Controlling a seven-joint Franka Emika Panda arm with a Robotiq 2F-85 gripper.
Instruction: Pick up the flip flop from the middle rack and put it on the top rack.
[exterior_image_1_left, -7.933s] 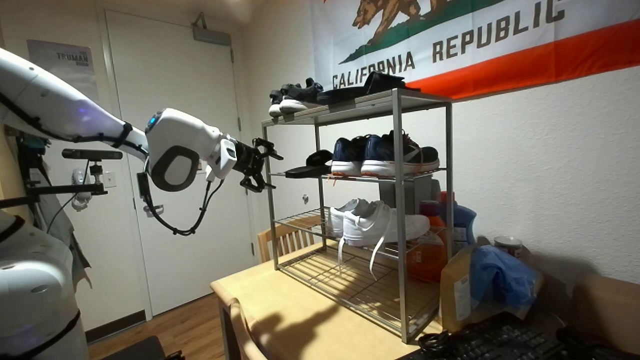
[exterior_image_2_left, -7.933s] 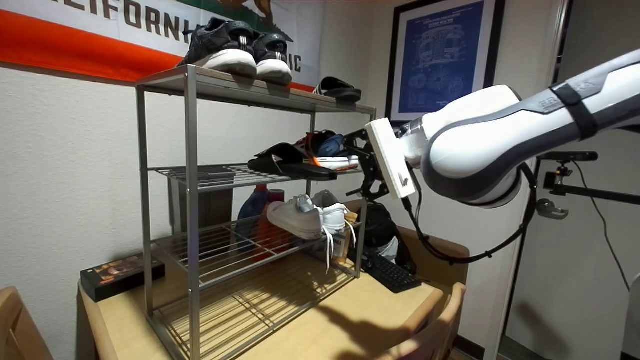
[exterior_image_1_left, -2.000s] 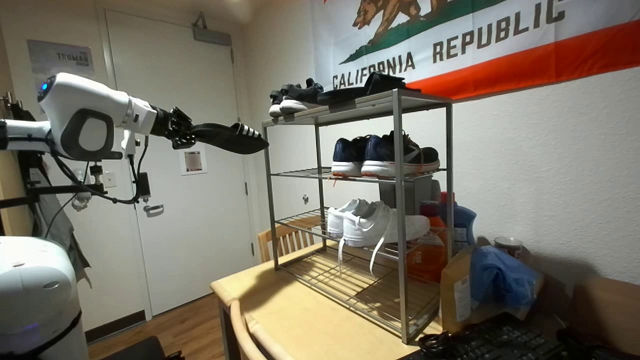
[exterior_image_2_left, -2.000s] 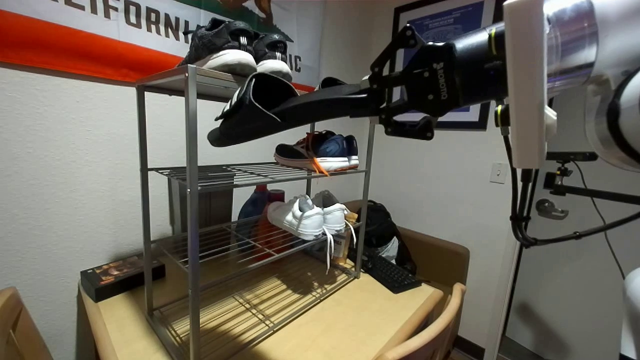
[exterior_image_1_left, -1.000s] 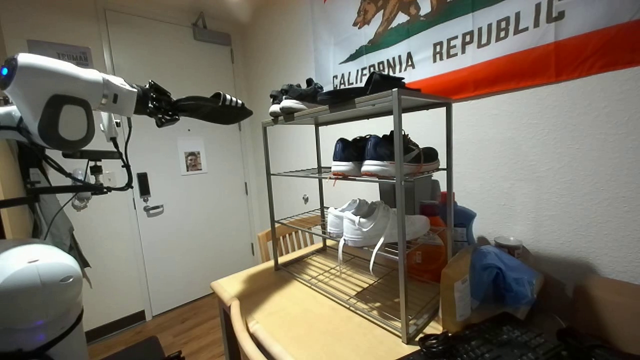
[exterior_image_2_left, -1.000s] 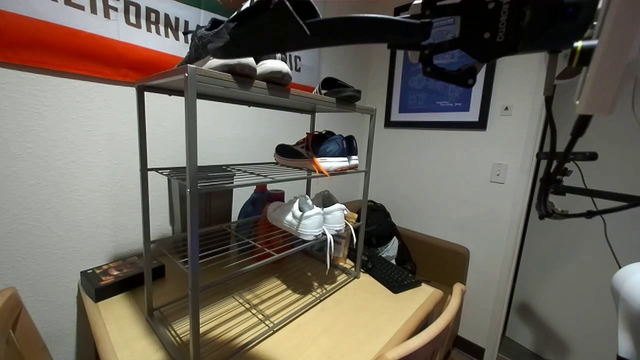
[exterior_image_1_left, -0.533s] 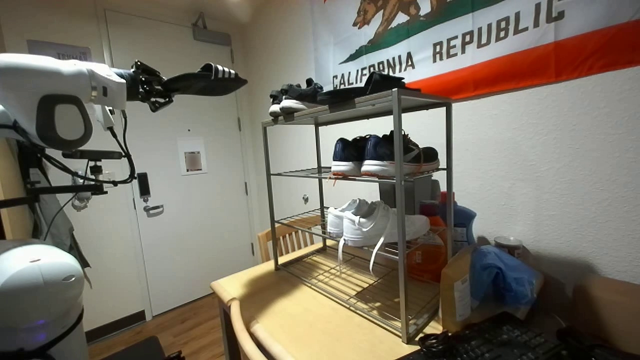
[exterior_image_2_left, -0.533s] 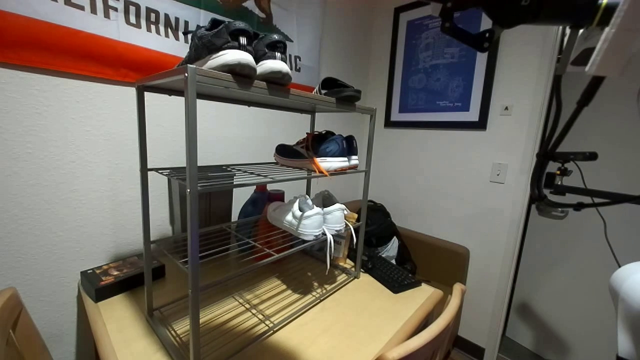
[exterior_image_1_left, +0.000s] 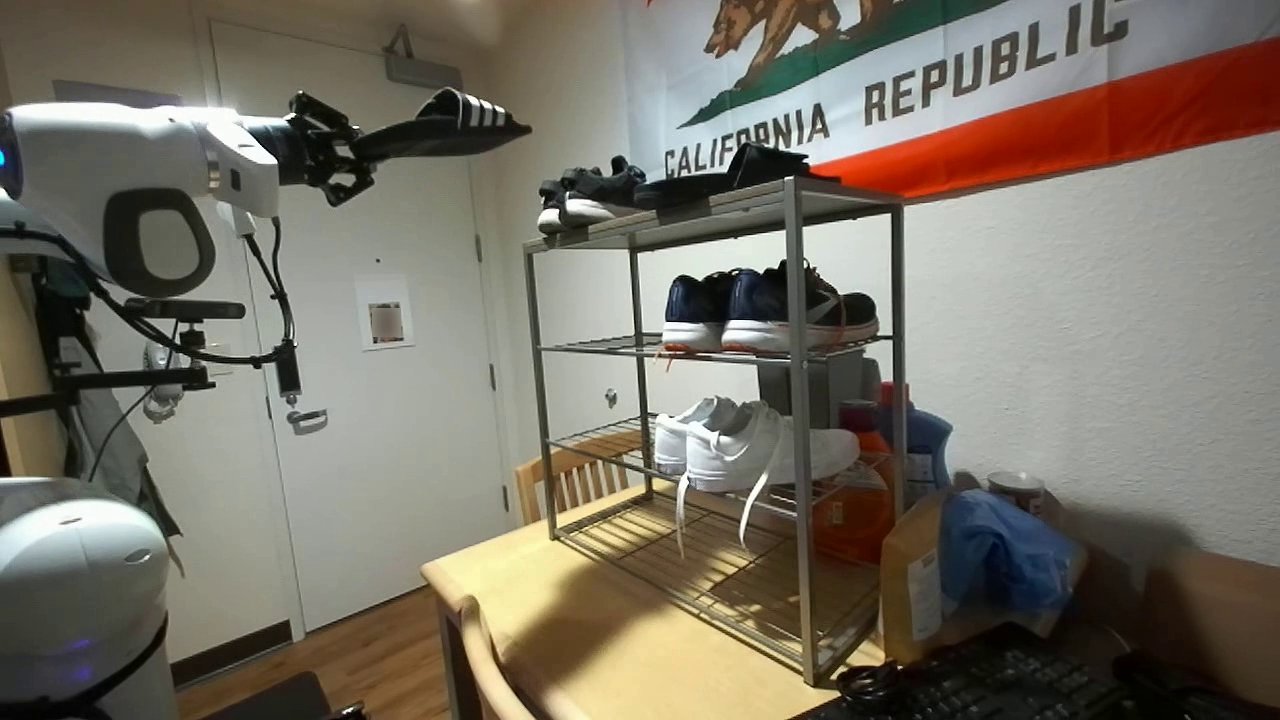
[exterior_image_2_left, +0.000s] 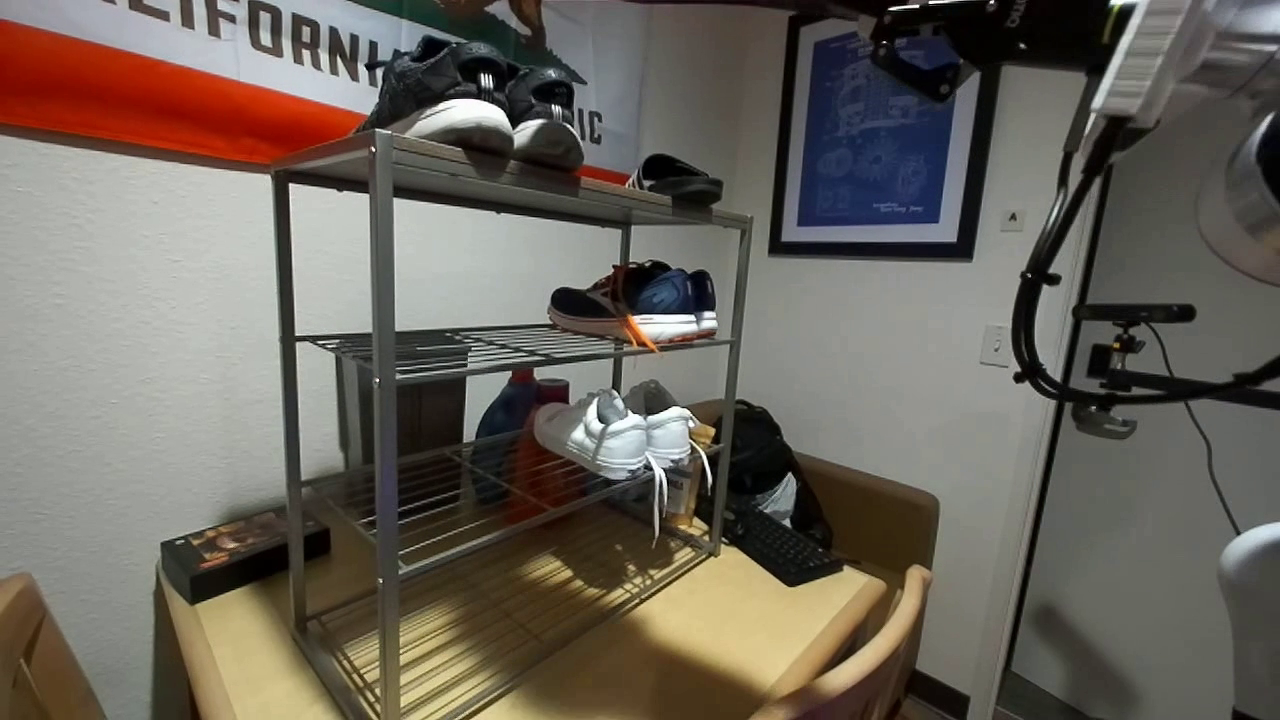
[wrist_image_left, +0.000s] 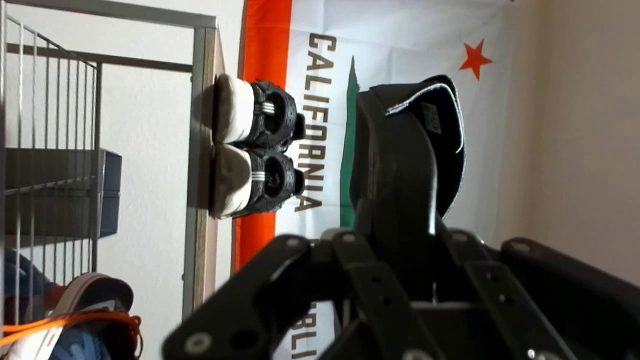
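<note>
The flip flop (exterior_image_1_left: 445, 137), black with white stripes on its strap, juts almost level from my gripper (exterior_image_1_left: 365, 150), strap side up. My gripper is shut on the end away from the strap. In the wrist view the gripper's fingers (wrist_image_left: 367, 215) press either side of the flip flop (wrist_image_left: 400, 165). It hangs higher than the top rack (exterior_image_1_left: 690, 214) and, in that exterior view, to the left of it. Another exterior view cuts off most of the gripper at the upper edge. Blue sneakers (exterior_image_2_left: 640, 303) stand on the middle rack (exterior_image_2_left: 480, 350).
Black sneakers (exterior_image_2_left: 470, 95) and another dark sandal (exterior_image_2_left: 682, 182) lie on the top rack, with bare surface between them. White shoes (exterior_image_2_left: 610, 435) sit one tier lower than the blue sneakers. A flag (exterior_image_1_left: 1000, 90) hangs on the wall behind; wooden chairs (exterior_image_2_left: 850, 660) flank the table.
Earlier the flip flop lay on the middle rack; now it is in my grip, lifted out. Over the last half second it has risen and moved toward the rack.
</note>
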